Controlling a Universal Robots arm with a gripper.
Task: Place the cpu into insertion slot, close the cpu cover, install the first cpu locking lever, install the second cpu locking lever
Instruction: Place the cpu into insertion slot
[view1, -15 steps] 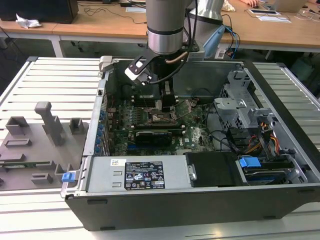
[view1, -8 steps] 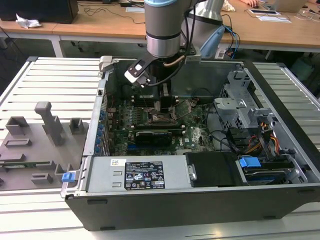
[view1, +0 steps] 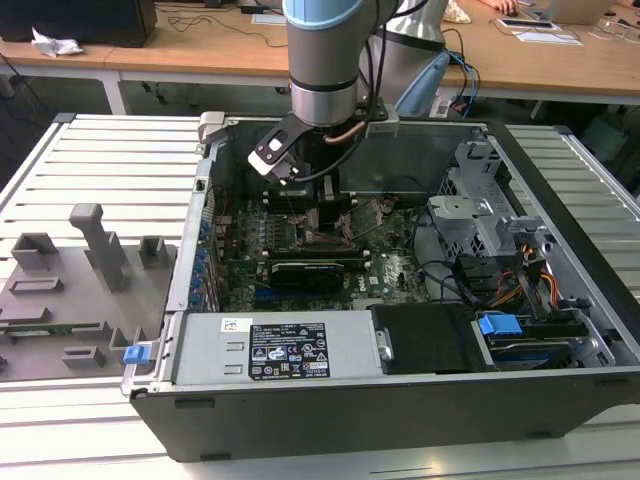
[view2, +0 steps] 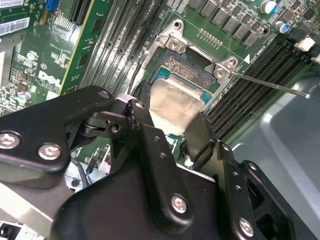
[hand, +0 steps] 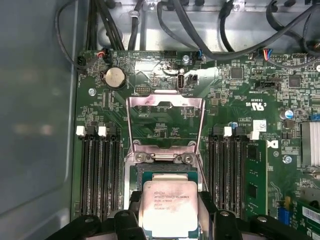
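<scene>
0 of 4 steps look done to me: my claw (hand: 171, 217) grips the cpu (hand: 169, 202) over the insertion slot (view2: 187, 70), cpu cover (hand: 165, 102) open.

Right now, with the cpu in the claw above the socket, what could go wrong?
1. The cpu is clamped in the claw over the insertion slot, and one slot edge shows uncovered. If that is an offset, seating it could bend contacts.
2. The lever rod juts out beside the slot, so the claw could snag it.
3. The cpu cover is open just beyond the slot and might drop early.
</scene>
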